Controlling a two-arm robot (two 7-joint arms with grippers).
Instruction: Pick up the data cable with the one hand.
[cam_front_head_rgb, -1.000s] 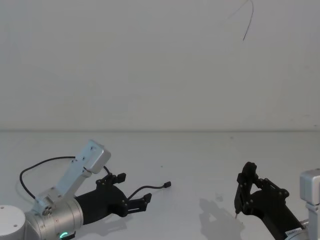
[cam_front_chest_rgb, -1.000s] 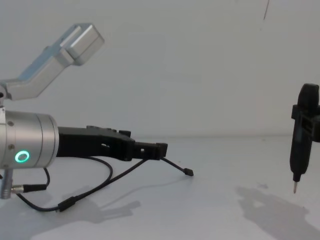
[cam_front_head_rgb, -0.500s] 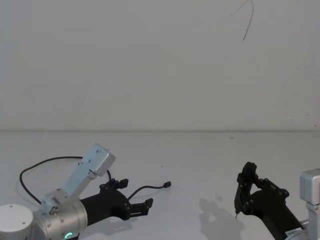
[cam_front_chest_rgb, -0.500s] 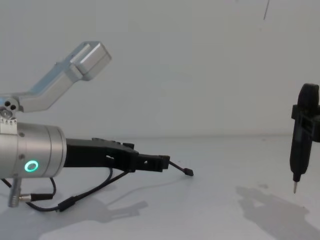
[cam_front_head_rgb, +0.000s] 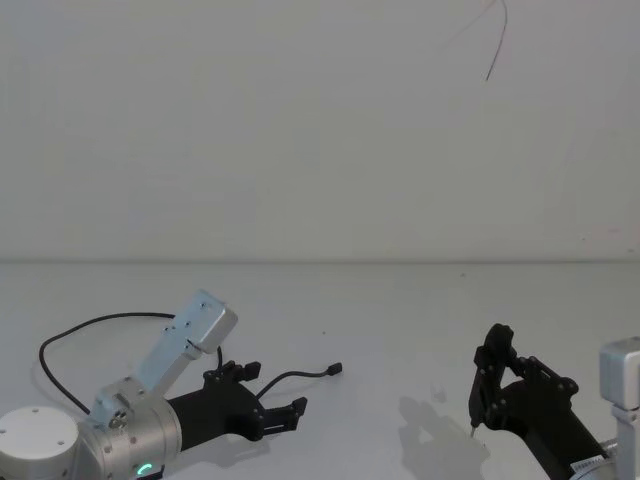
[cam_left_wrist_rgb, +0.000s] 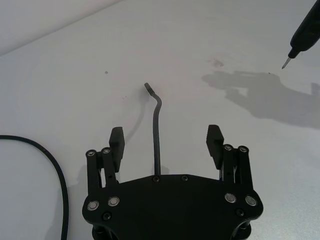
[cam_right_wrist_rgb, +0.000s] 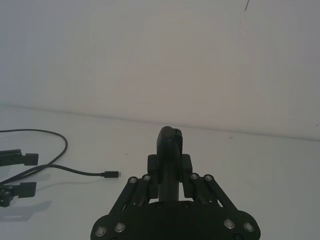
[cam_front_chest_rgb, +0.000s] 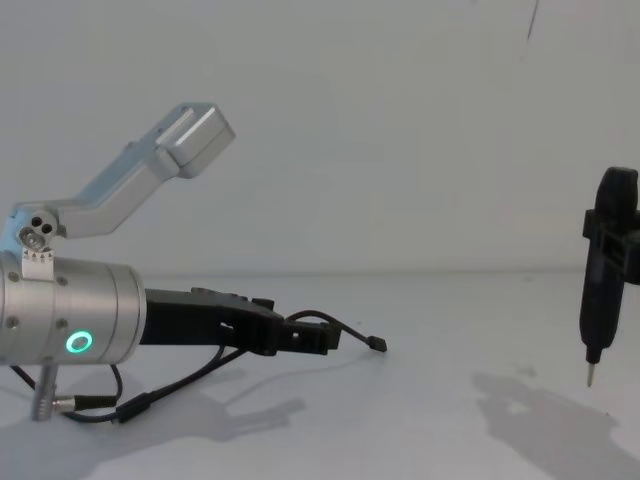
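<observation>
Front-left, left tool (cam_left_wrist_rgb: 165, 137) splayed astride data cable (cam_left_wrist_rgb: 158, 117), grips nothing; cable's rest hidden beneath it; right tool (cam_right_wrist_rgb: 170, 172) prob. clamps pen (cam_right_wrist_rgb: 169, 142).

We are looking at the data cable (cam_front_head_rgb: 300, 375), a long thin black cord lying slack on the white table (cam_front_head_rgb: 400, 320). It is looping wide at the robot's left, then running forward between the jaws of the left gripper (cam_front_head_rgb: 275, 392) and ending in a small slim plug (cam_front_head_rgb: 335, 369) just beyond them. The gripper, flat and black on a silver wrist with a green ring light, is reaching low over the table. Its jaws are standing wide apart, touching the cord on neither side.
</observation>
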